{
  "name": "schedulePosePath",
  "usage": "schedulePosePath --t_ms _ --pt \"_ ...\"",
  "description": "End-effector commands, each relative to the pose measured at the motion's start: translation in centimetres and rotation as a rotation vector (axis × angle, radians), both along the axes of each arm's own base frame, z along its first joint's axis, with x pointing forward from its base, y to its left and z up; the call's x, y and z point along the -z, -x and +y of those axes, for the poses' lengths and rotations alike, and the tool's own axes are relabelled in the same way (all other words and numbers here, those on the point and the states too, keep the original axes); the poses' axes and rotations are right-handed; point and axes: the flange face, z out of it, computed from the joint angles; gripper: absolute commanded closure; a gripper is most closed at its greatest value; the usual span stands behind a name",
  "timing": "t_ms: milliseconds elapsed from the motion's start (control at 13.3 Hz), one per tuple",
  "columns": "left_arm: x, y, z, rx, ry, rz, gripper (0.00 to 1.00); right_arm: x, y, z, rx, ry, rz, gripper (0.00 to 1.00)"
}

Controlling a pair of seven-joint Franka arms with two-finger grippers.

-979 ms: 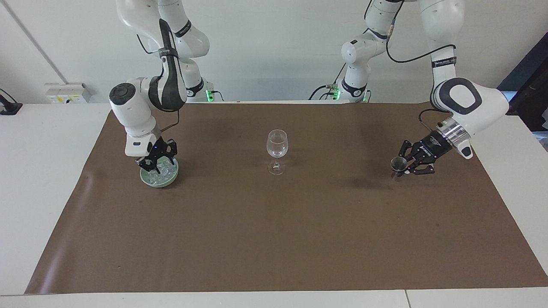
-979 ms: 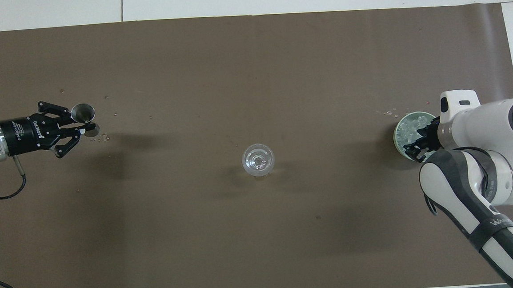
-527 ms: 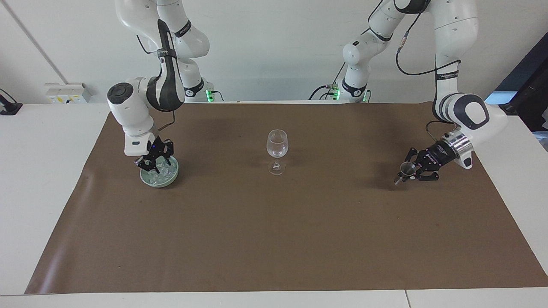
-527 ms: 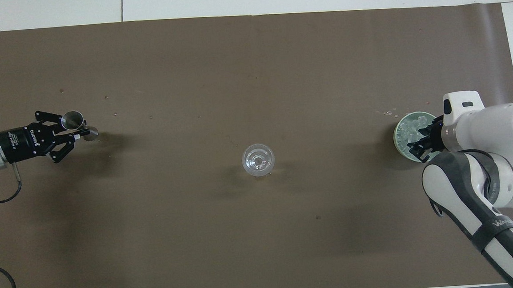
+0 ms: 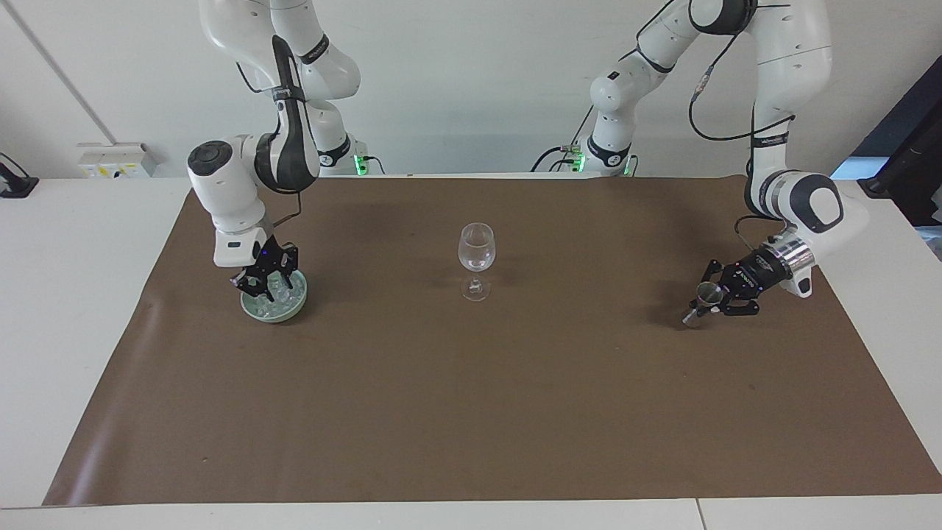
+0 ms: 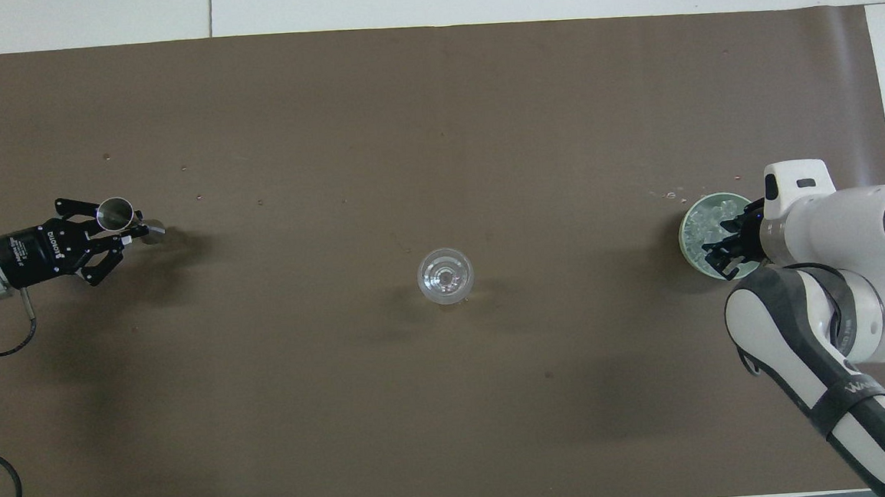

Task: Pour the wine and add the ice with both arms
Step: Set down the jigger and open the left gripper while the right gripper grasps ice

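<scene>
A clear stemmed wine glass [image 5: 477, 254] [image 6: 445, 276] stands upright at the middle of the brown mat. Toward the right arm's end, a pale green bowl [image 5: 274, 316] [image 6: 686, 237] holds a heap of ice [image 5: 291, 294] [image 6: 706, 217]. My right gripper [image 5: 266, 288] [image 6: 719, 251] reaches down into the bowl among the cubes, and its tips are hidden there. At the left arm's end, my left gripper [image 5: 708, 302] [image 6: 128, 225] is shut on a small metal jigger [image 5: 709, 293] [image 6: 114, 212], tilted low over the mat.
The brown mat [image 5: 471, 412] covers most of the white table. A few small clear specks [image 6: 670, 194] lie on it beside the bowl. A white socket box [image 5: 118, 158] sits at the table's edge near the right arm's base.
My left gripper has drawn back toward its own end of the table and sunk lower, with the jigger in it. The right gripper has stayed in the bowl, its links now closer together.
</scene>
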Motion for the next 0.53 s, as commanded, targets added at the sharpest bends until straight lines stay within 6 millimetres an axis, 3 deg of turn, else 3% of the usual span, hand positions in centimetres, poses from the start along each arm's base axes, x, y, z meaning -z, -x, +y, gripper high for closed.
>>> schedulePosePath --t_ms 0,452 --pt "1.1 1.3 0.5 -0.035 0.045 -0.034 1.0 -0.2 0.7 0.1 -0.018 -0.007 -0.019 0.54" --pt "2.4 3.2 2.0 -0.069 0.054 -0.028 1.0 0.0 1.0 -0.4 -0.014 -0.006 -0.019 0.57"
